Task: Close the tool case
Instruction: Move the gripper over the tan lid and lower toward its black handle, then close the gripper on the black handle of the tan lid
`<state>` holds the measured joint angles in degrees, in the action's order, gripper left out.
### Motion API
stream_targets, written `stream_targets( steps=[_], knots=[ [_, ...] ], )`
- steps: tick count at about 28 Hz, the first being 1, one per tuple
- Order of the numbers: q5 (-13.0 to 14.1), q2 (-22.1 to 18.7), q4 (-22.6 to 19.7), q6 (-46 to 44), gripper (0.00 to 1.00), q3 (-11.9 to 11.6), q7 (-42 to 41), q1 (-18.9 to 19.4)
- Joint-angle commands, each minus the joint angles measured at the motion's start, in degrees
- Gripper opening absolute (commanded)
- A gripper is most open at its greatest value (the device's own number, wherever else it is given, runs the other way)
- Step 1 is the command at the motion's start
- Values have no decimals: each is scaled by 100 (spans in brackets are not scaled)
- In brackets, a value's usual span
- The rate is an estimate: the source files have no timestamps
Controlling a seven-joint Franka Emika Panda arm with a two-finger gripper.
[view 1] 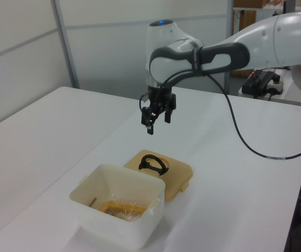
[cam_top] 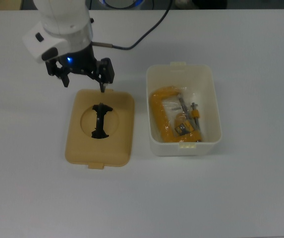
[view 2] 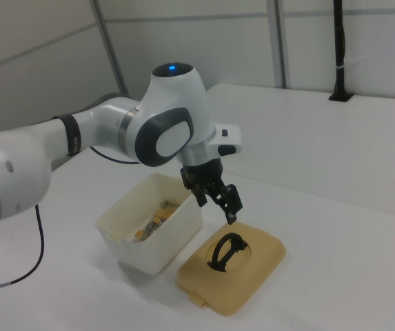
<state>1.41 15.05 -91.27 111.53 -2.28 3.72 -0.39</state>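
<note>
Gripper [cam_top: 83,82]: fingers spread apart, empty, hanging in the air above the lid's far edge.
Lid [cam_top: 100,128]: tan, flat on the table [cam_top: 241,188], black handle [cam_top: 100,120] up.
Tub [cam_top: 182,110]: white, open, just beside the lid on the top view's right.
Clamp [cam_top: 173,116]: yellow, inside the tub.

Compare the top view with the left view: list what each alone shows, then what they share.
Only the top view shows the yellow clamp whole inside the white tub. Of the two, only the left view shows the arm's long reach and the wall panels. Both show the open gripper above the tan lid, which lies beside the tub with its black handle up.
</note>
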Motion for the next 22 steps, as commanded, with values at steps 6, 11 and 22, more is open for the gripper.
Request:
stream_targets(
  steps=[6, 11, 22],
  knots=[
    [-326, 218, -137, 361, 100, 114, 445, 30],
    [-440, 332, -190, 369, 100, 149, 445, 30],
    [-941, 727, -190, 527, 93, 509, 876, -5]
  ],
)
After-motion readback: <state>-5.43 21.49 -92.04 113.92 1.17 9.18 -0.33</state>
